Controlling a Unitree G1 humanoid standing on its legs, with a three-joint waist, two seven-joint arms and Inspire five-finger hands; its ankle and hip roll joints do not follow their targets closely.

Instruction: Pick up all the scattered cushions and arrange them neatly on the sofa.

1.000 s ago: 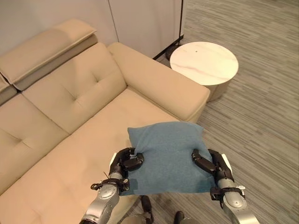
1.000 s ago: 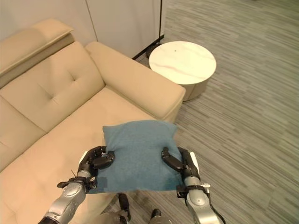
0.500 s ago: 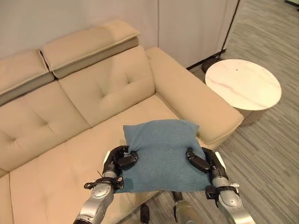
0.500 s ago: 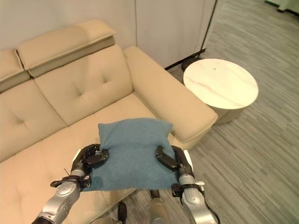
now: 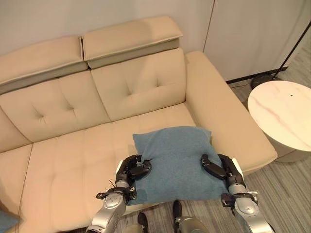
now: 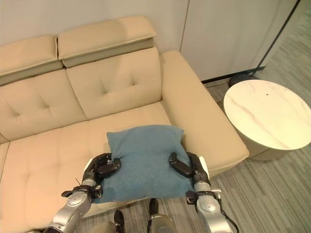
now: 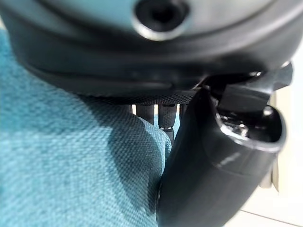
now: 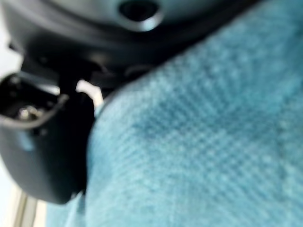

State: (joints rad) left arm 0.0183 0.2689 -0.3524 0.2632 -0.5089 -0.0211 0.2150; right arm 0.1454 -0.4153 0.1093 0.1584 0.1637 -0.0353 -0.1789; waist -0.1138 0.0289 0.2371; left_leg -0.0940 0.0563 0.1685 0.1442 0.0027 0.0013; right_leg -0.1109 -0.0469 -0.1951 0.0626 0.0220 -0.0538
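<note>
Both hands, left hand (image 5: 132, 171) and right hand (image 5: 221, 170), pinch the blue cushion (image 5: 176, 162) above the sofa (image 5: 73, 145), round table (image 5: 284, 116) nearby.

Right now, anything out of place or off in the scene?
One stray: a blue-teal scrap, likely another cushion, sits on the beige sofa's seat, at the lower left of my view. The blue fabric cushion is level between the left robot hand and right robot hand. Nothing is damaged.
</note>
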